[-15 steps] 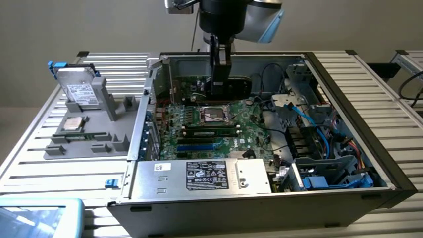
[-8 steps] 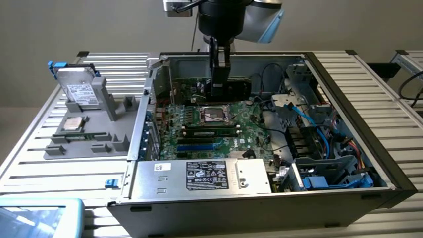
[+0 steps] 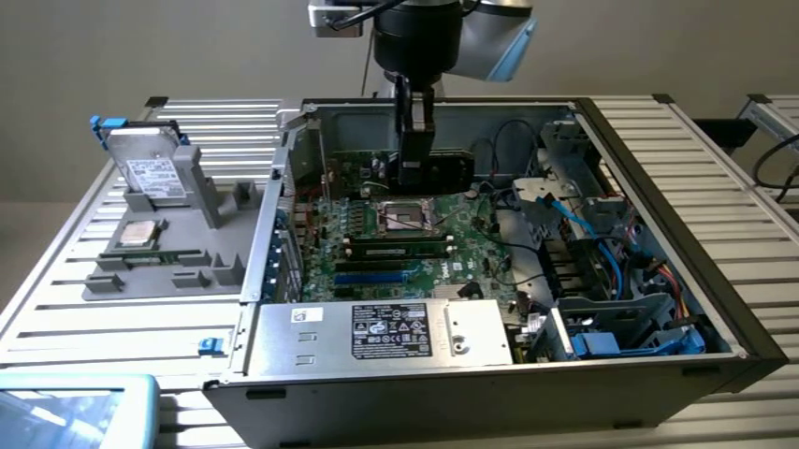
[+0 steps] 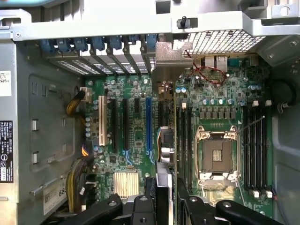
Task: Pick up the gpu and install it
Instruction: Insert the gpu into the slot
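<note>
Exterior view, clock taken from bench centre.

Bench (image 3: 699, 159): pale metal, slatted, ribs running across. Black end caps (image 3: 661, 97) at the far corners, 11 and 1 o'clock.

Centre out to 4 o'clock: open computer case (image 3: 500, 402), dark shell, lying on its side, open face up.

9 o'clock: grey holder tray (image 3: 163, 281), flat on the slats, just beside the case wall.

7 o'clock: small blue clip (image 3: 210, 346) near the case corner. Further out at 7: blue-rimmed translucent bin (image 3: 75, 412), cut by the frame edge.

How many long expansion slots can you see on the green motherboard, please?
5, side by side on the green motherboard: one white plastic slot, two black slots, one blue slot, and another black slot nearest the thin gpu card in the gripper. That card may hide more.
</note>
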Available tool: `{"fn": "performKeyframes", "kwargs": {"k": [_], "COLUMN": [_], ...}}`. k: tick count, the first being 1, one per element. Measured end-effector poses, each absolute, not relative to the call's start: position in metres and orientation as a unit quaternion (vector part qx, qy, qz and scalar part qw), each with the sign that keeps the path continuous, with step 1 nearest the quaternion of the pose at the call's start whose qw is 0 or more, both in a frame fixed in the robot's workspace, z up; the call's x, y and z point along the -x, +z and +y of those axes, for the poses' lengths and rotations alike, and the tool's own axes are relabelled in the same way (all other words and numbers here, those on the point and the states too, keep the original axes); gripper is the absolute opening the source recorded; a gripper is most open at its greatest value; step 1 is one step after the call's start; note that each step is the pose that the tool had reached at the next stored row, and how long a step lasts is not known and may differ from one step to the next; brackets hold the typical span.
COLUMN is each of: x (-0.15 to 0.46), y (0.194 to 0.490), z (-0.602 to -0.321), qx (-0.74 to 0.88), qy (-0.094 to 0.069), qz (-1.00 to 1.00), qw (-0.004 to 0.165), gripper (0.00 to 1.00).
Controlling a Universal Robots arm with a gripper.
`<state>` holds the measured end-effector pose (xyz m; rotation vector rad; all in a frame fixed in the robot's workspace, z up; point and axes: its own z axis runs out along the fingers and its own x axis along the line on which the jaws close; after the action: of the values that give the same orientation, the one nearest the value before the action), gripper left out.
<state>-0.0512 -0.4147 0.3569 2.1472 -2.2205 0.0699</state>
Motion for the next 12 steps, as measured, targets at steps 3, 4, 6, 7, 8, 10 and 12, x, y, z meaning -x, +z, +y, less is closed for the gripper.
{"fn": "performKeyframes", "kwargs": {"k": [3,4,6,7,8,10,12], "x": [0.0514,0.0520,0.0530,0.0539,0.0543,0.0557,0.0586], "y": [0.3558,0.3554,0.3546,0.3540,0.3538,0.3528,0.3508], "z": [-0.4150,-0.4150,-0.4151,-0.4154,-0.4161,-0.4172,-0.4178], "qx": [-0.695,-0.695,-0.695,-0.695,-0.695,-0.695,-0.696], "qy": [0.023,0.023,0.024,0.025,0.025,0.026,0.026], "qz": [-0.718,-0.718,-0.718,-0.718,-0.718,-0.717,-0.717], "qw": [0.026,0.026,0.028,0.028,0.028,0.029,0.029], "gripper": [0.28,0.28,0.28,0.28,0.28,0.28,0.28]}}
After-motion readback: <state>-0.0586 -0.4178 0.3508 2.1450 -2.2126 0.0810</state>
